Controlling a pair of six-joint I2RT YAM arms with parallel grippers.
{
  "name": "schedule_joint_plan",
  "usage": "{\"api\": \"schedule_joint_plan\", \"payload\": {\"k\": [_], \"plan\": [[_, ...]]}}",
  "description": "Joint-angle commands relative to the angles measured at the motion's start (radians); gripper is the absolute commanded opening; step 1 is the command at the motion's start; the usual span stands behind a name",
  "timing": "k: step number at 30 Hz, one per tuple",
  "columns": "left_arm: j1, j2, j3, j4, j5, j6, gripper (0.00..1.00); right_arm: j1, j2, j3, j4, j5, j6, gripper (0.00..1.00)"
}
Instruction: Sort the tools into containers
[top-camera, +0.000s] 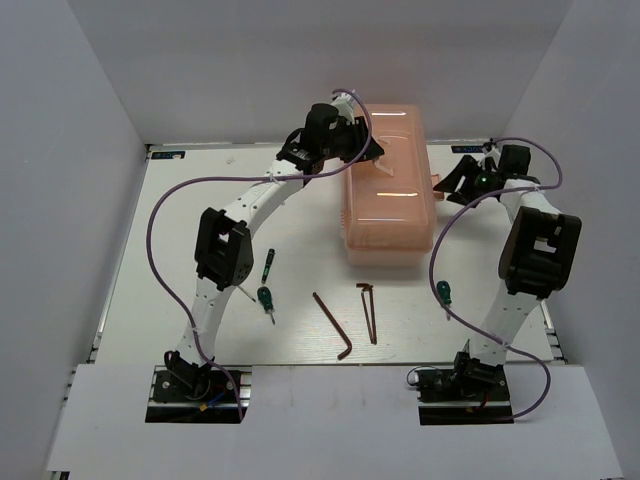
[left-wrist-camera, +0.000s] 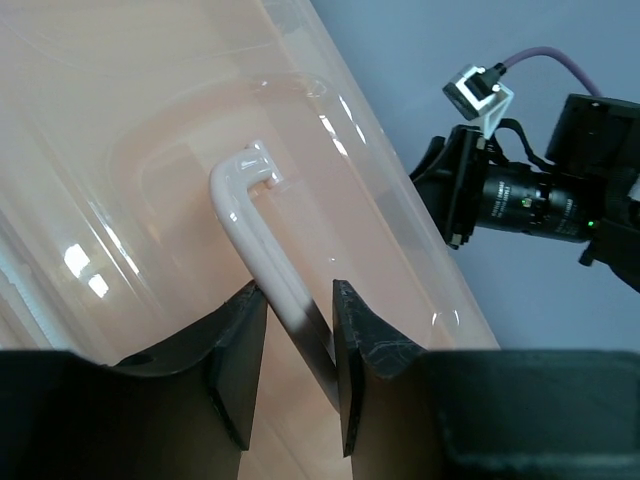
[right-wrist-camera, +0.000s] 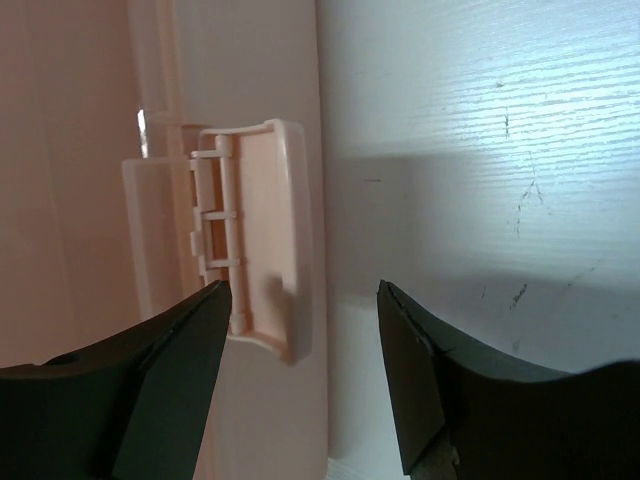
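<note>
The left end effector (left-wrist-camera: 298, 335) is closing around the toolbox's lid handle (left-wrist-camera: 262, 245); the right end effector (right-wrist-camera: 305, 330) is spread beside its latch (right-wrist-camera: 262, 235).

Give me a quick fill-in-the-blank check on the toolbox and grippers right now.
1. The left gripper is closing around the salmon-pink translucent toolbox's white ____.
2. The right gripper is open at the toolbox's side ____.
3. The toolbox lid is ____.
4. The two dark L-shaped hex keys lie on the ____.

Missing: handle; latch; closed; table

Salmon-pink see-through toolbox (top-camera: 389, 190), pale whitish handle (left-wrist-camera: 262, 240), green-handled screwdrivers (top-camera: 266, 298), dark hex keys (top-camera: 333, 323), purple cables (top-camera: 165, 210).
</note>
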Motion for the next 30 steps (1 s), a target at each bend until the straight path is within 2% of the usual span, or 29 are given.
{"api": "schedule_joint_plan", "payload": {"k": [1,3,8,9,16,18,24,30], "plan": [[-0.006,0.037,0.016,-0.068,0.034,-0.005,0.42,-0.001,0.028,0.061,0.05,-0.047,0.017,0.65],[-0.006,0.037,0.016,-0.059,0.043,-0.005,0.42,-0.001,0.053,0.071,0.053,-0.066,0.021,0.58],[-0.006,0.048,0.034,-0.059,0.052,-0.025,0.32,-0.002,0.08,0.078,0.082,-0.121,0.029,0.39],[-0.006,0.057,0.034,-0.059,0.052,-0.025,0.29,-0.001,0.083,0.076,0.084,-0.127,0.028,0.3],[-0.015,0.076,0.056,-0.059,0.052,-0.044,0.01,-0.002,0.082,0.073,0.093,-0.153,0.001,0.04],[-0.015,0.076,0.056,-0.059,0.052,-0.044,0.0,-0.004,0.074,0.073,0.087,-0.149,-0.014,0.0],[-0.015,0.033,0.065,-0.049,0.031,-0.044,0.0,-0.01,0.062,0.071,0.053,-0.083,-0.043,0.0],[0.01,-0.076,0.052,-0.083,-0.039,-0.021,0.0,-0.01,0.06,0.085,0.036,-0.028,-0.061,0.0]]}}
